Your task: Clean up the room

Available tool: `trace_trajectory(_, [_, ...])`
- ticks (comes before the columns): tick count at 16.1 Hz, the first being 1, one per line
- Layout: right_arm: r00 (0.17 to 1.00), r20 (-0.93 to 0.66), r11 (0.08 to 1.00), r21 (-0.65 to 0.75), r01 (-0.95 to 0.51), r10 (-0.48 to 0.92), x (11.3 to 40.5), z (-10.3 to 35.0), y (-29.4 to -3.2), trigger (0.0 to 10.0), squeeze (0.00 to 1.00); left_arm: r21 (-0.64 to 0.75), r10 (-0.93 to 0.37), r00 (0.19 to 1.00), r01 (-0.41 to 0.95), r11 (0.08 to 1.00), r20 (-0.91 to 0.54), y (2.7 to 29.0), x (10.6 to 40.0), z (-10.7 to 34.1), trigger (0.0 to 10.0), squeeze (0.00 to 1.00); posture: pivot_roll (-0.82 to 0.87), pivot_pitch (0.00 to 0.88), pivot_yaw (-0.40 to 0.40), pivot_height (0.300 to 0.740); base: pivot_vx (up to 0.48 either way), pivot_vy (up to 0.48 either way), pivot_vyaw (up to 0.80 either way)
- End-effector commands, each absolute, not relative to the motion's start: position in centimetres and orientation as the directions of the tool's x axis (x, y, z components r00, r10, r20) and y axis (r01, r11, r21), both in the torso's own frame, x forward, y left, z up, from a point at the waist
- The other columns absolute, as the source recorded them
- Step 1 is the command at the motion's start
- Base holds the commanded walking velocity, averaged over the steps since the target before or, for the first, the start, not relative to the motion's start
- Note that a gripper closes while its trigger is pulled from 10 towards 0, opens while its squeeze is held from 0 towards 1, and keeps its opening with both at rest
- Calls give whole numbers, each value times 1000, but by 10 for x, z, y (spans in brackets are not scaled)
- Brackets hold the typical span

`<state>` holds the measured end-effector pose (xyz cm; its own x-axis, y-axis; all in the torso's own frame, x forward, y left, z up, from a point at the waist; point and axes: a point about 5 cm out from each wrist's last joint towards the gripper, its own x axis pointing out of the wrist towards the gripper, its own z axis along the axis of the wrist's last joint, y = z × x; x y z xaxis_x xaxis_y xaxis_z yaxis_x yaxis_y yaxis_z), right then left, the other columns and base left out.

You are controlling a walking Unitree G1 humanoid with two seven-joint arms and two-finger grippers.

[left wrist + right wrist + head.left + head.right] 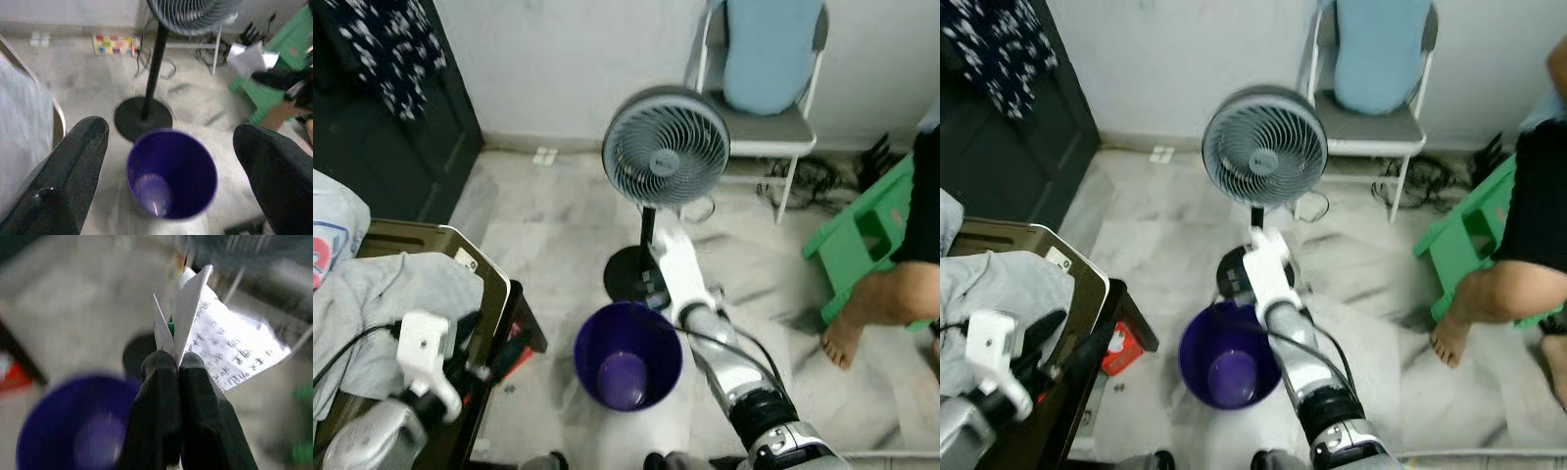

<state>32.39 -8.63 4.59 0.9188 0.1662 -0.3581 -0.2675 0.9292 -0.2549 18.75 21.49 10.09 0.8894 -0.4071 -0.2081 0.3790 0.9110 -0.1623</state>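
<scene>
We see the right arm stretched forward and down over the far rim of the purple bin (627, 354), its right gripper (177, 363) pressed together on a sheet of paper (222, 350) (white, creased, printed with rows of dark characters too blurred to read). The paper stands up from the fingertips, just above the bin's mouth and in front of the fan (666, 147), whose black base stands on the floor just behind the bin. The left gripper (171, 147) is held low at the left, its fingers (73, 166) spread wide, looking toward the bin. The bin stands upright on the pale marble floor (548, 225), beside a brown case draped with grey cloth (382, 294). A person's bare foot (844, 338) rests near a green stool (862, 230).
</scene>
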Motion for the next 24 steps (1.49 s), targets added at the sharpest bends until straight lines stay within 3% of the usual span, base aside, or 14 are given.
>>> trace_trajectory(1, [904, -405, 941, -234, -246, 136, 323, 40, -87, 10000, 0, -173, -437, 872, 406, 897, -220, 210, 181, 105, 10000, 0, 85, 277, 12, 740, 0, 0, 0])
trace_trajectory(5, [886, -458, 952, -232, -198, 72, 322, 32, -85, 10000, 0, -184, -458, 852, 422, 888, -253, 212, 164, 118, 10000, 0, 135, 338, 50, 740, 0, 0, 0])
trace_trajectory(13, [868, -475, 945, -195, -261, 142, 324, 39, -45, 10000, 0, -192, -482, 814, 442, 876, -323, 219, 153, 128, 10000, 0, 157, 400, 95, 740, 0, 0, 0])
trace_trajectory(23, [877, -467, 947, -215, -239, 115, 324, 36, -53, 10000, 0, -212, -507, 800, 461, 862, -321, 211, 155, 130, 10000, 0, 163, 401, 80, 740, 0, 0, 0])
trace_trajectory(24, [877, -467, 947, -217, -239, 115, 325, 36, -54, 10000, 224, -211, -506, 801, 460, 863, -321, 211, 155, 130, 10000, 0, 163, 401, 80, 740, 0, 0, 0])
